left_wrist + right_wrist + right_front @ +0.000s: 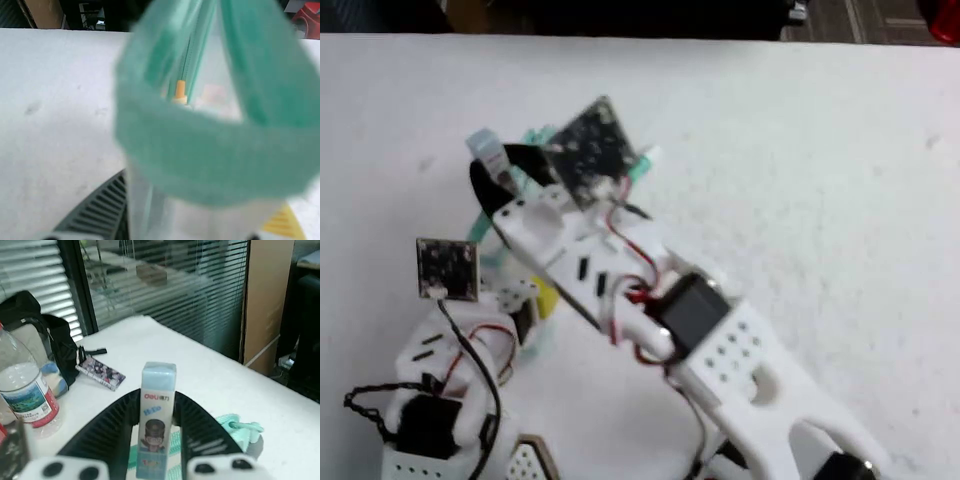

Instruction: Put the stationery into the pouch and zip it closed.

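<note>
Right gripper (158, 410) fingers (115, 425) are clamping the eraser (159, 385) upright, hovering toward ten o'clock over the table (820, 150), with the green pouch (200, 160) gaping just at its six o'clock. I can see the left gripper's (528, 305) hold on the pouch. If that soft rim is sagging, the eraser is likely catching it and tumbling outside.

Office, slatted window blinds (165, 285), white table (210, 375), black bag (30, 315)

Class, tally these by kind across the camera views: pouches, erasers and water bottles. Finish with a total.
Pouches: 1, the green pouch
Erasers: 1, the blue eraser
Water bottles: 1, the water bottle
Total: 3
</note>
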